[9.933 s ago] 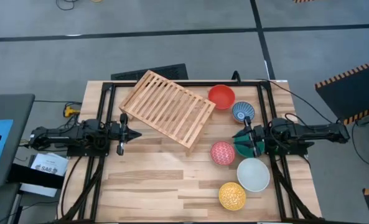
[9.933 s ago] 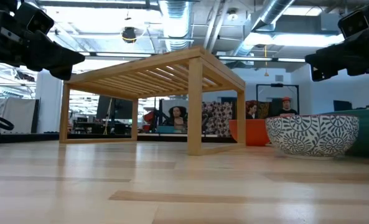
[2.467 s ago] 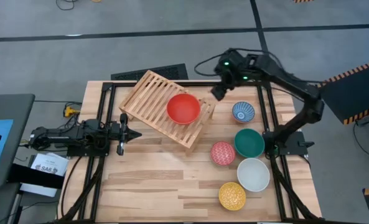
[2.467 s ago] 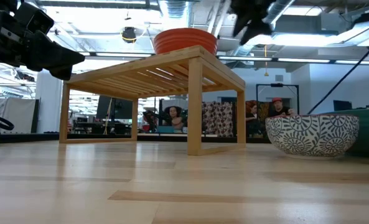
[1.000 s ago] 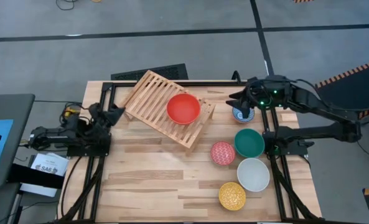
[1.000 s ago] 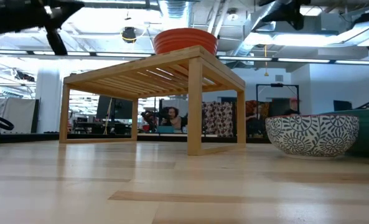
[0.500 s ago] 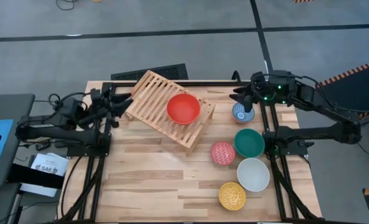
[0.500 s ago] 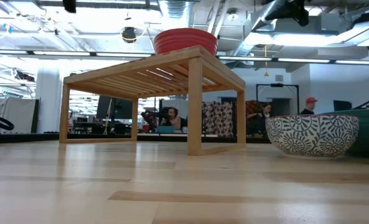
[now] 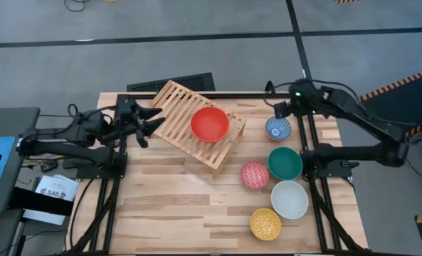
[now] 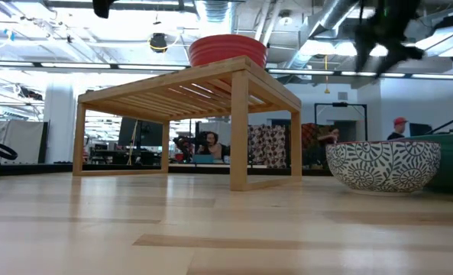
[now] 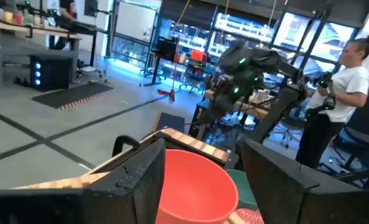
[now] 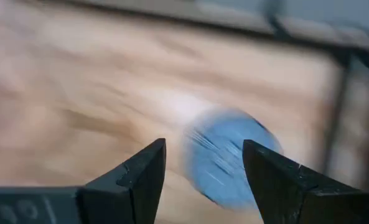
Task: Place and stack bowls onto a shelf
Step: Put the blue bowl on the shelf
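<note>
A plain red bowl (image 9: 210, 124) sits upright on the slatted light-wood shelf (image 9: 175, 107), also in the low view as the red bowl (image 10: 228, 50) on the shelf (image 10: 211, 84). My left gripper (image 9: 152, 118) hovers open at the shelf's left end, its fingers (image 11: 144, 174) framing the red bowl (image 11: 196, 183) from a distance. My right gripper (image 9: 279, 112) stands open above the far side of the blue-white patterned bowl (image 9: 277, 129), which rests on the table and blurs in the right wrist view (image 12: 224, 158).
On the table's right side stand a teal bowl (image 9: 285, 163), a pink-red patterned bowl (image 9: 254, 174), a white bowl (image 9: 289, 199) and a yellow patterned bowl (image 9: 265, 223). The near left of the plank tabletop (image 9: 168, 206) is bare. A person (image 11: 333, 118) stands beyond the table.
My left gripper has risen from its rest at the table's left edge, swung toward the shelf and opened. My right gripper has risen from the teal bowl, moved over the blue-white bowl, opened wider and tipped downward. The red bowl has moved from the table onto the shelf; the other bowls and the shelf have kept still.
</note>
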`<move>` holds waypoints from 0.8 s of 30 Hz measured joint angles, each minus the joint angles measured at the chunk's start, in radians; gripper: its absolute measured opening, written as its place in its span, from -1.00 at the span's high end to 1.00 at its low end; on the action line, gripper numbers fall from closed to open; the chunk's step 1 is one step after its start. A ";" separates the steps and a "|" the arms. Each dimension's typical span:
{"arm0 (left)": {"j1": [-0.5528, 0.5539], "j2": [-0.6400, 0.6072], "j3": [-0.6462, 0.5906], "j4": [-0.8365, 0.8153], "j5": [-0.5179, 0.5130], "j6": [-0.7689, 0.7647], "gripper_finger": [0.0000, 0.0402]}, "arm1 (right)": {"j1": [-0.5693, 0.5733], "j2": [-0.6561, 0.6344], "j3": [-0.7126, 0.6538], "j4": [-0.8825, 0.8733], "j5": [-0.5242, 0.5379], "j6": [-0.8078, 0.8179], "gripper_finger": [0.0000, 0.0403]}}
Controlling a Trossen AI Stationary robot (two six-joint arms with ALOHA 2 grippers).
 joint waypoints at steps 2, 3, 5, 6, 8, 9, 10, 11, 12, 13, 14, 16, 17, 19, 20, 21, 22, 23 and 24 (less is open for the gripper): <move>0.000 0.010 0.000 0.000 -0.014 -0.001 0.01 | -0.046 0.055 -0.021 -0.085 0.000 -0.009 -0.19; 0.000 0.014 0.000 0.000 -0.019 -0.001 0.01 | -0.063 0.076 -0.038 -0.109 0.000 -0.013 -0.19; 0.000 0.020 0.000 0.001 -0.020 -0.001 0.01 | -0.086 0.103 -0.077 -0.118 -0.001 -0.031 -0.19; 0.000 0.023 0.000 0.001 -0.020 -0.002 0.01 | -0.094 0.110 -0.102 -0.109 -0.001 -0.034 -0.19; 0.000 0.026 0.000 0.003 -0.020 -0.002 0.01 | -0.103 0.115 -0.155 -0.081 -0.002 -0.033 -0.19; 0.000 0.026 0.000 0.002 -0.020 -0.002 0.01 | -0.104 0.115 -0.183 -0.061 -0.003 -0.029 -0.19; 0.000 0.025 0.000 0.003 -0.020 -0.002 0.01 | -0.105 0.110 -0.213 -0.042 -0.003 -0.023 -0.19; 0.000 0.025 0.000 0.003 -0.020 -0.002 0.01 | -0.110 0.104 -0.238 -0.024 -0.005 -0.014 -0.19; 0.000 0.025 0.000 0.003 -0.020 -0.002 0.01 | -0.114 0.092 -0.264 -0.010 -0.011 -0.004 -0.19; 0.000 0.025 0.000 0.003 -0.021 -0.002 0.01 | -0.122 0.081 -0.287 -0.002 -0.023 0.006 -0.19; 0.000 0.025 0.000 0.003 -0.023 -0.002 0.01 | -0.127 0.069 -0.307 0.003 -0.031 0.019 -0.19; 0.000 0.025 0.000 0.003 -0.035 -0.001 0.01 | -0.135 0.044 -0.340 0.022 -0.029 0.042 -0.19; 0.000 0.025 0.000 0.003 -0.042 0.001 0.01 | -0.137 0.037 -0.351 0.036 -0.029 0.060 -0.19; 0.000 0.025 0.000 0.003 -0.048 0.014 0.01 | -0.137 0.033 -0.371 0.057 -0.021 0.092 -0.19; 0.000 0.025 0.000 0.003 -0.052 0.017 0.01 | -0.137 0.031 -0.381 0.069 -0.018 0.107 -0.19; 0.000 0.025 0.000 0.003 -0.056 0.018 0.01 | -0.137 0.031 -0.393 0.085 -0.016 0.120 -0.19; 0.000 0.025 0.000 0.003 -0.061 0.019 0.01 | -0.137 0.031 -0.408 0.103 -0.016 0.132 -0.19; 0.000 0.025 0.000 0.003 -0.064 0.018 0.01 | -0.137 0.033 -0.423 0.119 -0.015 0.143 -0.19; 0.000 0.025 0.000 0.003 -0.065 0.017 0.01 | -0.137 0.037 -0.436 0.129 -0.015 0.157 -0.19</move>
